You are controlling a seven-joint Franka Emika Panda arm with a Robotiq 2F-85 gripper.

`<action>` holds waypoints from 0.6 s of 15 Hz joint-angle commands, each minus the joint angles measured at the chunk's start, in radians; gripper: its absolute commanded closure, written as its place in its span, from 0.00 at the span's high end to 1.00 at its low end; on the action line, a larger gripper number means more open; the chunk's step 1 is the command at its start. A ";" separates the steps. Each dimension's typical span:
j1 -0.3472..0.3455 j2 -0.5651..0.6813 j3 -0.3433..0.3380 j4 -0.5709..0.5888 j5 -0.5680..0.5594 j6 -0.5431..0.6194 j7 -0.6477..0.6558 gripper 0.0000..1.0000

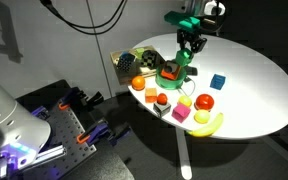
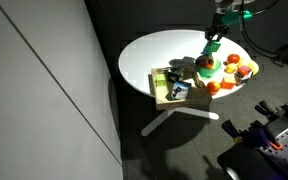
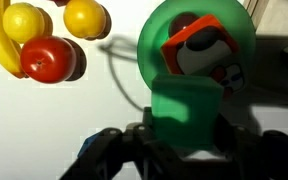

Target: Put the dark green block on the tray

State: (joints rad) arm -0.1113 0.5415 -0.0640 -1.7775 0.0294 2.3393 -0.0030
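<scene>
Step in hand, as I judge it: taking the dark green block (image 3: 184,112) off the green plate (image 3: 149,40).

- Wrist view: the block is held up over the plate's near edge, between the fingers of the gripper (image 1: 189,56) and just beside an orange-and-white toy (image 3: 199,50) on the same plate.
- The fingertips are dark and partly hidden. They press on the block.
- The tray (image 2: 161,86) lies on the worktop (image 1: 259,90) near the plate.

To do it well:
- Centre the fingers on two flat opposite sides of the block and get a firm hold before any lift.
- Rise straight up, so the block clears the toy and no finger catches the plate's rim. A snag there could tip the plate.
- Carry the block across above the tray's rim.
- Lower it onto a bare part of the tray, flat, then release.
</scene>
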 commanded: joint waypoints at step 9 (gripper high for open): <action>0.038 -0.077 0.020 -0.075 -0.015 0.006 -0.007 0.31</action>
State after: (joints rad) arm -0.0926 0.5304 -0.0483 -1.7871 0.0293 2.3393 -0.0048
